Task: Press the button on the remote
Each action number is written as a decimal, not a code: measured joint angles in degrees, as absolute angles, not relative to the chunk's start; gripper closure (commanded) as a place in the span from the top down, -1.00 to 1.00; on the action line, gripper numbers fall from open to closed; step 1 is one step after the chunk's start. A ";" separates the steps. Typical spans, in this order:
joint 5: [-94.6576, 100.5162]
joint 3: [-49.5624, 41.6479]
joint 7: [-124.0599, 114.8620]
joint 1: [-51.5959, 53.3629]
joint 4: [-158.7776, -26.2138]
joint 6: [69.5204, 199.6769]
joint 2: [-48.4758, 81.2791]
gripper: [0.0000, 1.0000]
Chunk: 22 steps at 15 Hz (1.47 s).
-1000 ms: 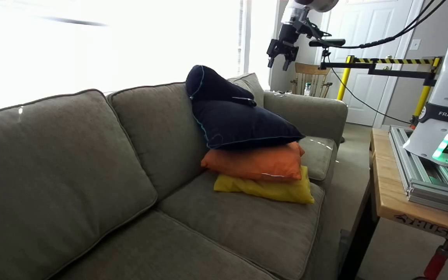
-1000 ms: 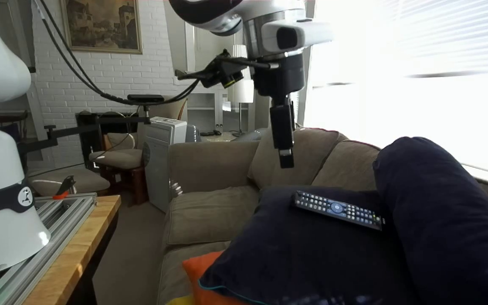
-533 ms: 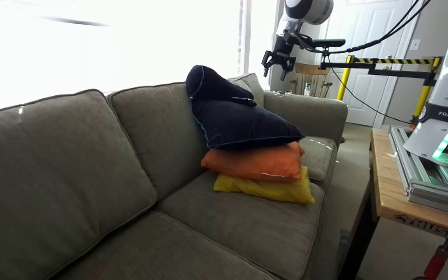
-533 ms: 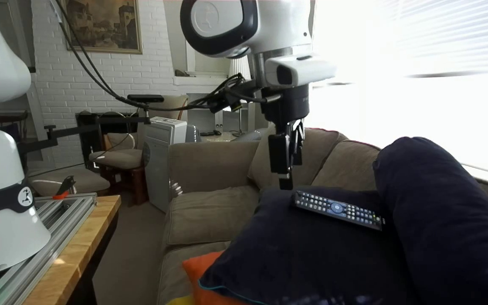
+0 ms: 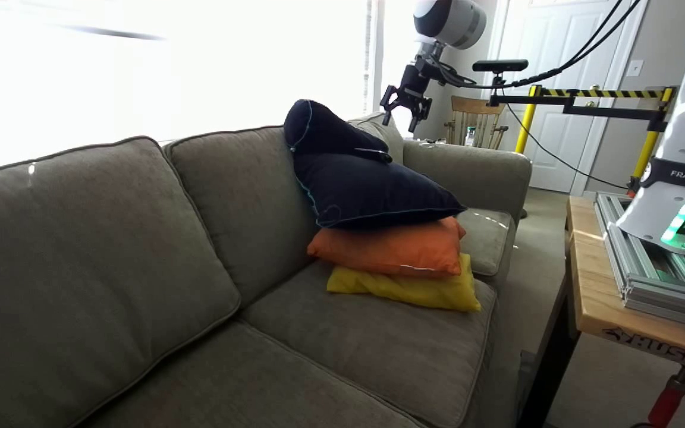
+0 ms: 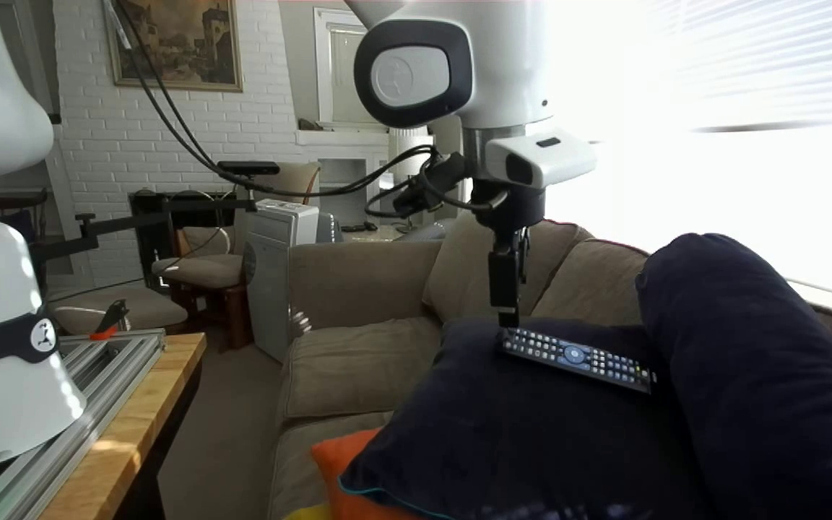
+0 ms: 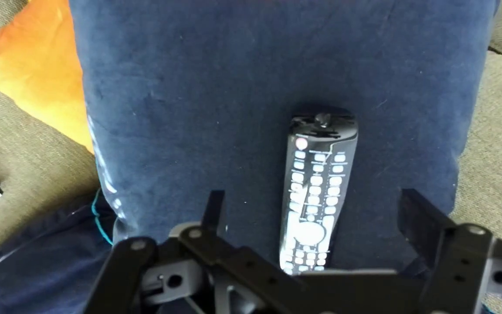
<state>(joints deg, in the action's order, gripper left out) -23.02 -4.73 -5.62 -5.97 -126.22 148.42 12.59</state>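
Hovers with jaws spread wide and gripping nothing, fingers [image 7: 214, 210] to left and right of the remote [image 7: 316, 196] in the wrist view. In an exterior view, hangs higher than the remote [image 5: 373, 154] and clear of it, so not yet pressing. Looks like the approach. Before going down, bring the jaws together into one narrow tip; spread like this, would likely straddle the remote and press nothing. Next, settle on a target, left unsaid by the task. In the wrist view, find the round key [image 7: 310, 233] on the remote's near part, the easier choice though washed out; farther on, by the left edge, find the reddish key [image 7: 301, 143], small and likelier to tip the remote when pressed. Last, mind the cushion [image 7: 216, 96] beneath and around: probably soft, so press straight down, slowly, and watch for tilt or slide. Leave the orange pillow [image 7: 37, 74], far left, alone.
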 measured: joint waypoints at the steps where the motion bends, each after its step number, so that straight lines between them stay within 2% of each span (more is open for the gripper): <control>1: -23.09 -4.35 -4.36 -6.16 -125.22 148.65 13.58 1.00; 16: -23.12 -1.64 0.17 -10.98 -109.09 151.36 27.41 1.00; 22: -23.08 -1.58 -4.41 -10.27 -107.96 149.58 28.23 1.00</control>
<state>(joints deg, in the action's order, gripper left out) -23.08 -1.58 -4.41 -10.27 -107.96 149.58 28.23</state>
